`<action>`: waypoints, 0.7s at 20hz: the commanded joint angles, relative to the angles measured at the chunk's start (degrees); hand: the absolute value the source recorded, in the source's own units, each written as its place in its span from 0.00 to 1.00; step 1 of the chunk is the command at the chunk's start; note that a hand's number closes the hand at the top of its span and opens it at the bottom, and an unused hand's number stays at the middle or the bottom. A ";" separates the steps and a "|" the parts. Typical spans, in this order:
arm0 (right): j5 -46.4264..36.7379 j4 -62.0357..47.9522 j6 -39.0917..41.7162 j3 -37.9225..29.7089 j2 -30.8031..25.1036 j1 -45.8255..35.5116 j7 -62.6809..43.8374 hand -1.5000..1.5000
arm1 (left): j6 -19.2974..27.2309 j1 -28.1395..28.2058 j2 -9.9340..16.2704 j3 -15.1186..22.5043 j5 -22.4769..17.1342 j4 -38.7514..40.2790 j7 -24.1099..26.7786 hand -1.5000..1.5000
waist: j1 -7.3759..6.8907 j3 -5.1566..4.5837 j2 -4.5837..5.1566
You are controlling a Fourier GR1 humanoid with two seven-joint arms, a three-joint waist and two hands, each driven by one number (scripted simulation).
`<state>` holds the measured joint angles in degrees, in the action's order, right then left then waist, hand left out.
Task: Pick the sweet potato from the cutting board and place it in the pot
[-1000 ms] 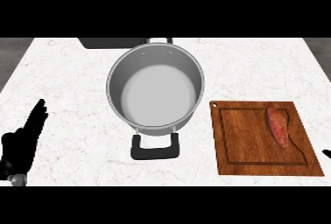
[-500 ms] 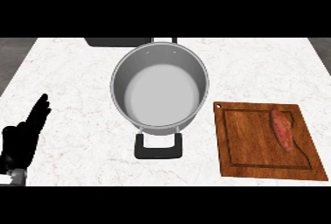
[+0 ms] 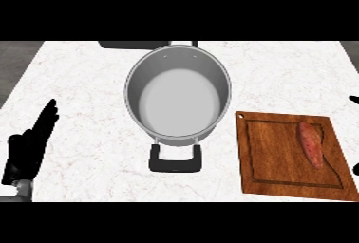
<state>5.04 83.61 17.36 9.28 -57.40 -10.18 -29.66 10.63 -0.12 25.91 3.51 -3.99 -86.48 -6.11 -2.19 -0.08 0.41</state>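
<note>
Sweet potato (image 3: 310, 144) lies lengthwise on the cutting board (image 3: 270, 156), toward the board's right side, inside the routed groove, nothing touching it. Board sits just right of the pot (image 3: 178, 95); pot is empty, its black near handle (image 3: 175, 158) pointing toward the robot, level with the board's left edge.

Handling, judged: slender, tapered, stiff root; probably light to moderate, rigid enough not to bend in a grasp. Skin looks smooth, and the round section could roll on the flat board if nudged from one side. Best take-hold would be across the thick middle, fingers on one long flank and thumb on the other, approaching from above; the narrow tips offer little purchase. Not fragile, so setting it into the pot should need no special care beyond clearing the rim.

Hands: left hand (image 3: 29, 147) well left of the pot, near the counter's (image 3: 84, 85) left edge, fingers straight and pointing up, resting, holding nothing. Right hand (image 3: 354, 99) shows only as a black sliver at the frame edge right of the board; finger state cannot be told

Pick not yet begun
</note>
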 commanded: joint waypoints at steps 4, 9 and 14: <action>-1.82 -6.23 8.55 5.70 8.67 -9.98 -8.14 0.00 | -0.08 -1.80 -1.84 -0.94 1.76 3.26 0.49 0.50 | 1.29 0.07 -0.19; -5.92 -11.52 12.41 5.42 13.28 -14.20 -10.17 0.00 | -2.13 0.69 -0.76 -2.95 1.01 -3.11 -3.94 0.50 | 1.41 0.08 -0.33; -8.96 -12.76 17.26 3.25 14.90 -17.10 -13.44 0.00 | -3.53 1.34 -1.64 -5.32 1.77 -1.38 -1.31 0.50 | 1.71 0.07 -0.39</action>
<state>-1.71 72.61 31.41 13.17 -44.92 -24.68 -40.71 8.54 1.40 23.83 0.14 -2.15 -87.08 -6.41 -0.63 -0.01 0.07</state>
